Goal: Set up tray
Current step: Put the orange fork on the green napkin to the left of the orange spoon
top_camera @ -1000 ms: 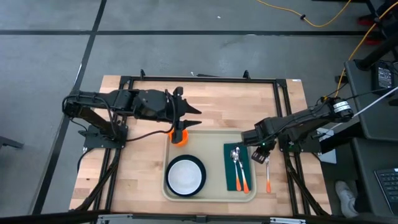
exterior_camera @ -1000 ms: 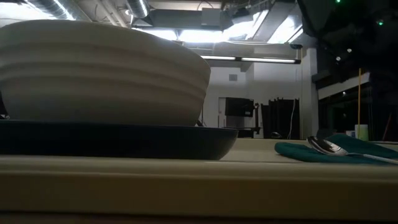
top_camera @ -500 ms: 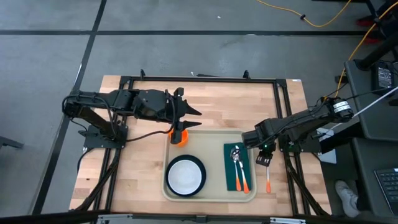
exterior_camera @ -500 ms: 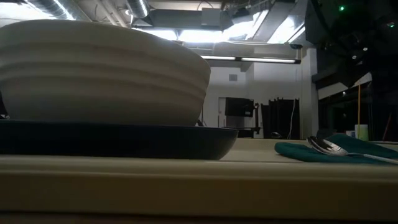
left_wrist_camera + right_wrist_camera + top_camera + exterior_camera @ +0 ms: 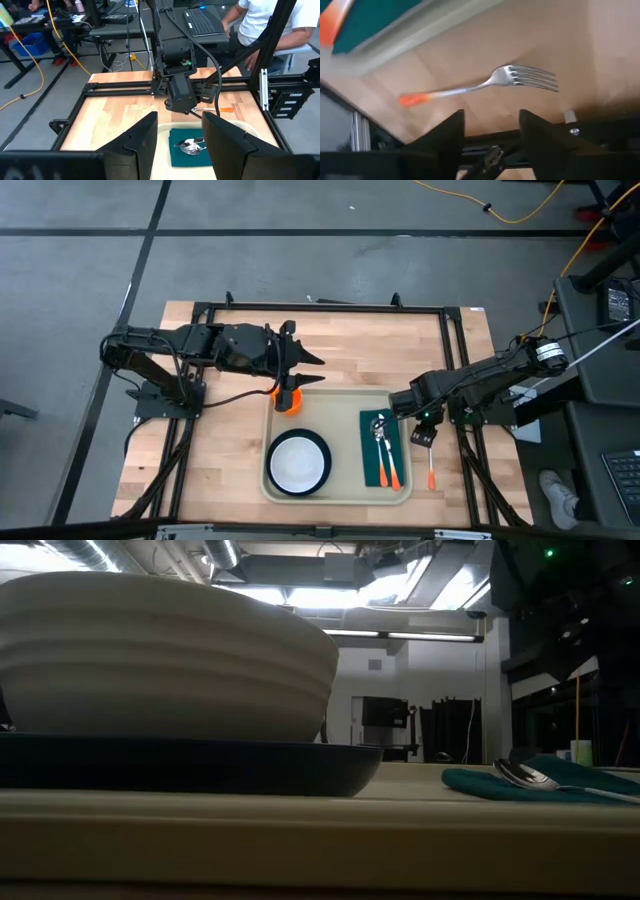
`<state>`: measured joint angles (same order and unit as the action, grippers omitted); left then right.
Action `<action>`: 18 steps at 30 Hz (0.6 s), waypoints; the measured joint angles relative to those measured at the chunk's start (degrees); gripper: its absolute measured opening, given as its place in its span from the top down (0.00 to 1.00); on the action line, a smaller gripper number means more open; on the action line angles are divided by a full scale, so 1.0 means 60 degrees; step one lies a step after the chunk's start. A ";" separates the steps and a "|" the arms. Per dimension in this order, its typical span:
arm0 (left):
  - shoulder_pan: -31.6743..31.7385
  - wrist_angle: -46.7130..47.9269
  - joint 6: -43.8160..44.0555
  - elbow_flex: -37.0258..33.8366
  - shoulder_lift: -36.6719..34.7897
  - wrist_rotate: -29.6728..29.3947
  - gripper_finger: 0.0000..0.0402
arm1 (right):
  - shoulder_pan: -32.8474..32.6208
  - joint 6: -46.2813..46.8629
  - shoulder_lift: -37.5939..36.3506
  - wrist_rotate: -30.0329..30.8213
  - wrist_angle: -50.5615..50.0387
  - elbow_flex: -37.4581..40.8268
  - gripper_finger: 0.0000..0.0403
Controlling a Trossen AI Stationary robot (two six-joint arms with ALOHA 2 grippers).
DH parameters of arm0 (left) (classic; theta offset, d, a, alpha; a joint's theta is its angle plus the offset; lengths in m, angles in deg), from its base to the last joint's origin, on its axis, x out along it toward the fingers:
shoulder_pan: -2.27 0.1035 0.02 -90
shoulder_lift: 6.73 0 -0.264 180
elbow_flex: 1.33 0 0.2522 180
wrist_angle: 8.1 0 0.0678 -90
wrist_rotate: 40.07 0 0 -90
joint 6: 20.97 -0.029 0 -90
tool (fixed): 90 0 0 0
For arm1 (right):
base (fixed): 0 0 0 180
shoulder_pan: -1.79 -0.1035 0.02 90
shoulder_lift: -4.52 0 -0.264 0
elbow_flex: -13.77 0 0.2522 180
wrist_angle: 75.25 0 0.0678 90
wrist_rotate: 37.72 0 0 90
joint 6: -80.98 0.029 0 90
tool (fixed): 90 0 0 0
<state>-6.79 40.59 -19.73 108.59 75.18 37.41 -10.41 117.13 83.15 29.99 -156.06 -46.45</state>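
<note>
The beige tray [image 5: 340, 485] holds a dark plate [image 5: 322, 463] with a white bowl [image 5: 297, 462], an orange cup [image 5: 289, 404] and a teal napkin [image 5: 371, 470] bearing a spoon [image 5: 379, 427] and an orange-handled utensil. An orange-handled fork [image 5: 485, 86] lies flat on the wood, right of the tray [image 5: 431, 465]. My right gripper [image 5: 492, 137] hangs open just above the fork's head end, pointing steeply down, with the fork ahead of its fingers. My left gripper [image 5: 182, 145] is open and holds nothing, raised above the tray's far left corner near the cup.
A black metal frame [image 5: 320, 308] borders the wooden table [image 5: 220, 440]. Bare wood lies left of the tray and beyond its far rim. In the low view the bowl [image 5: 160, 655] and plate fill the left. A person sits at a desk beyond the table [image 5: 270, 20].
My right gripper has rolled a little about the line it points along, staying over the fork's head end. The fork lies where it was on the wood. My left arm has kept still.
</note>
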 joint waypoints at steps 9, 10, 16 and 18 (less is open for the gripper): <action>0.0025 0.0000 0.0103 0.0000 0.0004 -0.0333 0.63 | -0.0170 0.4133 0.0004 0.0362 0.0829 0.0000 0.39; 0.0025 0.0004 0.0133 0.0000 0.0004 -0.0332 0.63 | -0.0291 0.4588 0.0004 0.0561 0.1047 0.0000 0.40; 0.0025 0.0157 0.0174 0.0000 0.0007 -0.0333 0.64 | -0.1217 0.7027 0.0004 0.1307 0.1679 0.0000 0.42; 0.0025 0.0241 0.0174 0.0000 0.0007 -0.0331 0.64 | -0.1518 0.7603 0.0004 0.1292 0.1461 0.0000 0.43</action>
<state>-6.64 42.04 -18.69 108.59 75.22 35.43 -19.52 162.75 83.17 37.74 -147.29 -46.45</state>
